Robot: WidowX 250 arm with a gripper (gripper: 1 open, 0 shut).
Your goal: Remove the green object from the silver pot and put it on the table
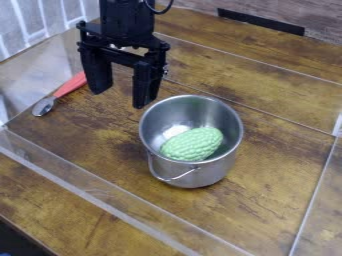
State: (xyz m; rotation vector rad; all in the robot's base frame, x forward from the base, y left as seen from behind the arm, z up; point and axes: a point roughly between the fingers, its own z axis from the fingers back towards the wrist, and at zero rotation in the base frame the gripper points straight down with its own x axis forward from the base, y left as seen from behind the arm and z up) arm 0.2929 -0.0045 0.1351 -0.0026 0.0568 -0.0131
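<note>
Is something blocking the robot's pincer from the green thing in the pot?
Nothing visible does: the green object sits in the open-topped silver pot, though its near wall rises beside the pincer.

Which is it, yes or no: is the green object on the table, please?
No, the green object lies inside the silver pot.

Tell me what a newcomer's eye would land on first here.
Likely first is the light green bumpy lump, bright inside the shiny silver pot standing on the brown wooden table. Next comes the black robot arm, reaching down from the top edge, its end effector beside the pot's far-left side. A smaller accent is the red-handled utensil lying at the left.
</note>
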